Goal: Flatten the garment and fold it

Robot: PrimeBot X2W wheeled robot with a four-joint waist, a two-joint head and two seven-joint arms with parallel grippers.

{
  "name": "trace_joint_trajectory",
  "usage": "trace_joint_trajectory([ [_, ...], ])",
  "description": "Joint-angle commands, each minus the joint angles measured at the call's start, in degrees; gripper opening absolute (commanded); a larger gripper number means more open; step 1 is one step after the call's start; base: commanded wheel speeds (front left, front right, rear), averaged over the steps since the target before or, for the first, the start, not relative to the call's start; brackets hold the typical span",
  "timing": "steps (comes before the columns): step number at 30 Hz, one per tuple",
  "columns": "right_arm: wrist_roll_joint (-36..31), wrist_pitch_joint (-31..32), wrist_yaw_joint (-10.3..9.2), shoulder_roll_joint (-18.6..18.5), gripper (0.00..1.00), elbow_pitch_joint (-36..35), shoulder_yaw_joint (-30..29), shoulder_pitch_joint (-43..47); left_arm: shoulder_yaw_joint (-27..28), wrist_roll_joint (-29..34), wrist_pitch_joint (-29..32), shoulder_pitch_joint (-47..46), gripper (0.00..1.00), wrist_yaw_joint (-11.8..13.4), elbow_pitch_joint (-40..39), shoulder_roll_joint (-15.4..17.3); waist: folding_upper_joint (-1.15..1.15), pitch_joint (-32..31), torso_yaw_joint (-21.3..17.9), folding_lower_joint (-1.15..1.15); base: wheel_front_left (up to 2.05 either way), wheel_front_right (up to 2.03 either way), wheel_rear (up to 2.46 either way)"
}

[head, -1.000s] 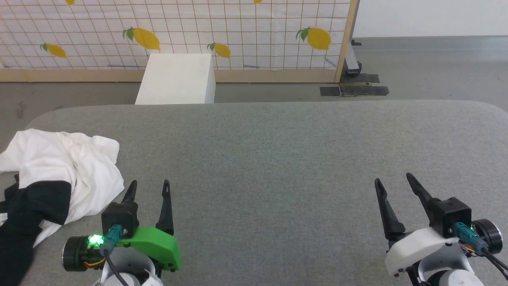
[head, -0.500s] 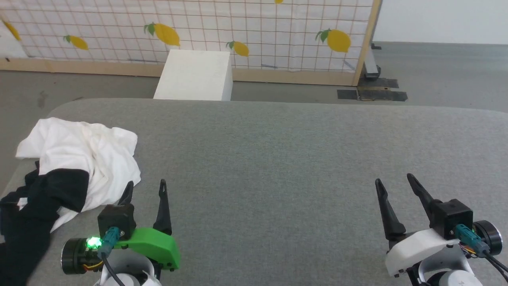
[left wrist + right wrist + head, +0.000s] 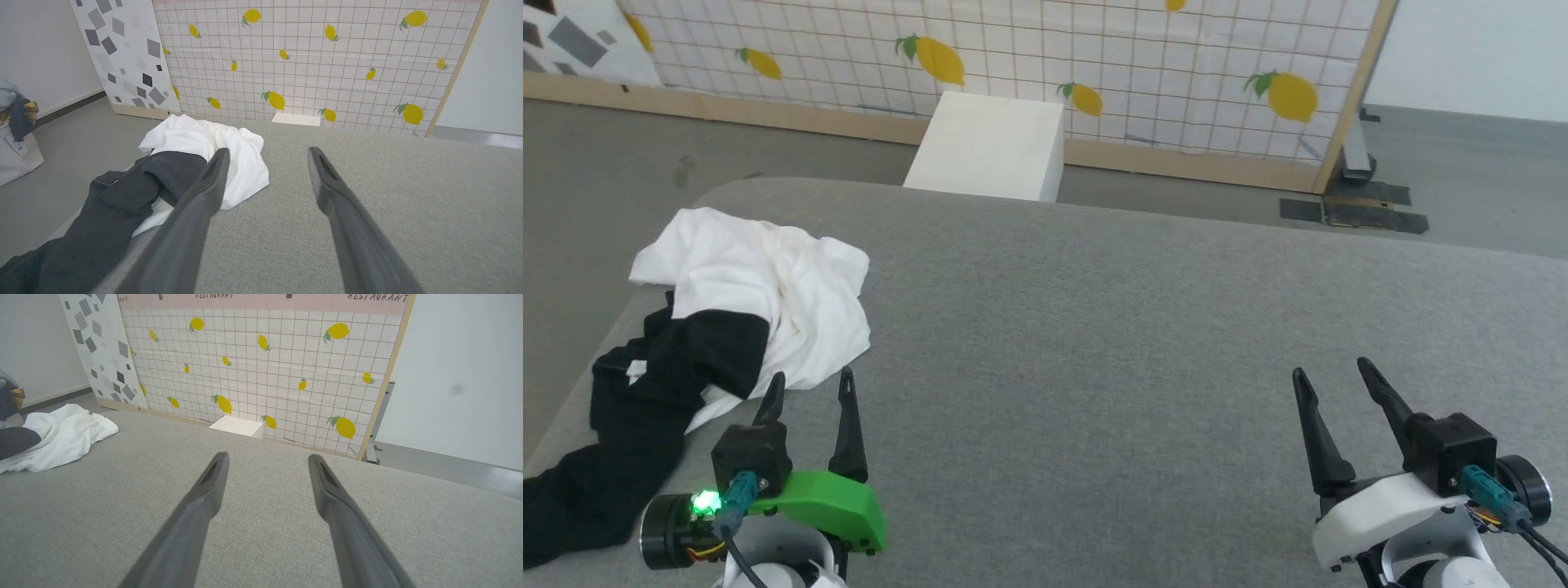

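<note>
Left gripper (image 3: 811, 377): fingers apart, empty, tips just beside the garment (image 3: 776, 278). Right gripper (image 3: 1330, 369): fingers apart, empty, well apart from the garment. The garment lies crumpled at the left end of the grey table (image 3: 1111, 327), black section nearest. Beyond the table: white box (image 3: 992, 147), then lemon-print panel (image 3: 1176, 57).

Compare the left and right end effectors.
The left end effector has a green cover; the right end effector has a white one. The left one sits beside the crumpled shirt; the right one hangs over the grey table, well away from it. Both are open and hold nothing.
</note>
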Motion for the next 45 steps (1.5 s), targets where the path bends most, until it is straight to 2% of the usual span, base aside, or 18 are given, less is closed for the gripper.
trace_joint_trajectory([
  [1, 0.5, -0.5, -0.03, 0.0, 1.00, 0.3, 0.1, -0.5, 0.3, -1.1, -0.7, 0.8, 1.00, 0.6, 0.2, 0.4, 0.00, 0.0, 1.2, 0.00, 0.00, 0.00, 0.00],
  [45, 0.7, -4.5, -0.07, 0.1, 1.00, 2.4, 0.8, -1.5, 0.6, -4.9, -5.9, 1.4, 1.00, 4.0, 3.3, 0.9, 0.00, 0.4, 14.0, 0.00, 0.00, 0.00, 0.00],
])
